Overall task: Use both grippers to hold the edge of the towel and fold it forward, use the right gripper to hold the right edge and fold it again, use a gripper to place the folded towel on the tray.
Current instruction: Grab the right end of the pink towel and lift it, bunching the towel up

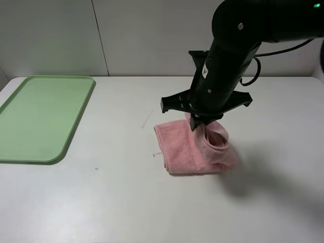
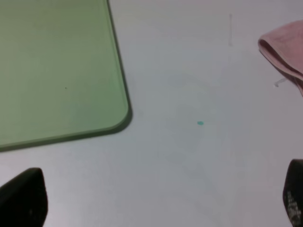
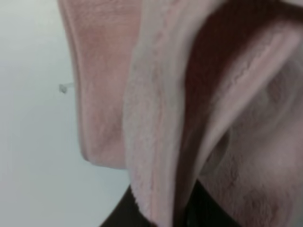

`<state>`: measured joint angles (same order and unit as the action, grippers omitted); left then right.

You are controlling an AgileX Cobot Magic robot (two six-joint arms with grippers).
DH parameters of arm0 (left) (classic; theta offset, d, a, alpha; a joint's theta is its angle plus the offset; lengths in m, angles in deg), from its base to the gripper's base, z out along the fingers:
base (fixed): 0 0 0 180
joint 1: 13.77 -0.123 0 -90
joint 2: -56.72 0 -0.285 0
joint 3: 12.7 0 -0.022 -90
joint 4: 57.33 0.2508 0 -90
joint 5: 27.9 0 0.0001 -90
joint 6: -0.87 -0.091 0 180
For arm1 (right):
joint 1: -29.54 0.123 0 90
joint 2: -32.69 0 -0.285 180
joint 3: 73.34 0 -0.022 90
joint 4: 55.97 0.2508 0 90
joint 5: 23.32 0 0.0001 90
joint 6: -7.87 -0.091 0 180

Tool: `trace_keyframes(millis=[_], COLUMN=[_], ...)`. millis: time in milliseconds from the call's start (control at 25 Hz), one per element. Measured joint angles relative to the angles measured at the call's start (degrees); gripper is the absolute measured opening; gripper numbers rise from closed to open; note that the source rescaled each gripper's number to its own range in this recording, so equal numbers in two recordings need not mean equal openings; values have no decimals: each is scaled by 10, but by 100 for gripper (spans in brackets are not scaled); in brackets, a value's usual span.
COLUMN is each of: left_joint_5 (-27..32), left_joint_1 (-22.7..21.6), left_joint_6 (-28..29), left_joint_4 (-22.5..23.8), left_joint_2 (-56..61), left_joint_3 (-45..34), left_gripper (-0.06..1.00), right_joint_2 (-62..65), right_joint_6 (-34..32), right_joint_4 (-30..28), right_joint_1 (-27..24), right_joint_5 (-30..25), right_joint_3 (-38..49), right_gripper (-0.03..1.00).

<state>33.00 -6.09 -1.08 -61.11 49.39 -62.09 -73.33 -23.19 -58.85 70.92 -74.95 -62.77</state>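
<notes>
- The right gripper [image 1: 197, 124] is clamped on a raised fold of the towel [image 1: 185, 149], with pink cloth pinched between its fingers (only their dark bases show in the wrist view).
- The towel lies folded on the counter [image 1: 126, 202], well apart from the tray [image 1: 30, 152].
- The left gripper [image 2: 158, 201] gapes wide, holding nothing.

White table [image 1: 126, 202]: tray [image 1: 40, 116], towel [image 1: 182, 149]

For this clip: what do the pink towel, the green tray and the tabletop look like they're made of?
The towel looks like soft terry cloth, matte: fuzzy pile in the right wrist view, limp drooping folds. The tray is probably moulded plastic: smooth, slight sheen, rounded corners, low rim. The table is a smooth white hard surface, perhaps laminate; unclear.
</notes>
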Motion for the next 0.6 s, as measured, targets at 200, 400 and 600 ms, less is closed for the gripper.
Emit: trace_keyframes(millis=[200,400,600], left_joint_5=[0,0,0], left_joint_1=[0,0,0], left_joint_6=[0,0,0], left_joint_4=[0,0,0], left_joint_2=[0,0,0], left_joint_3=[0,0,0], left_gripper=[100,100,100], right_joint_2=[-42,-66,-68], right_joint_6=[-5,-6,-6], right_joint_4=[23,29,40], right_joint_1=[13,13,13], right_joint_5=[38,63,75], right_joint_3=[0,0,0], right_gripper=[5,5,5])
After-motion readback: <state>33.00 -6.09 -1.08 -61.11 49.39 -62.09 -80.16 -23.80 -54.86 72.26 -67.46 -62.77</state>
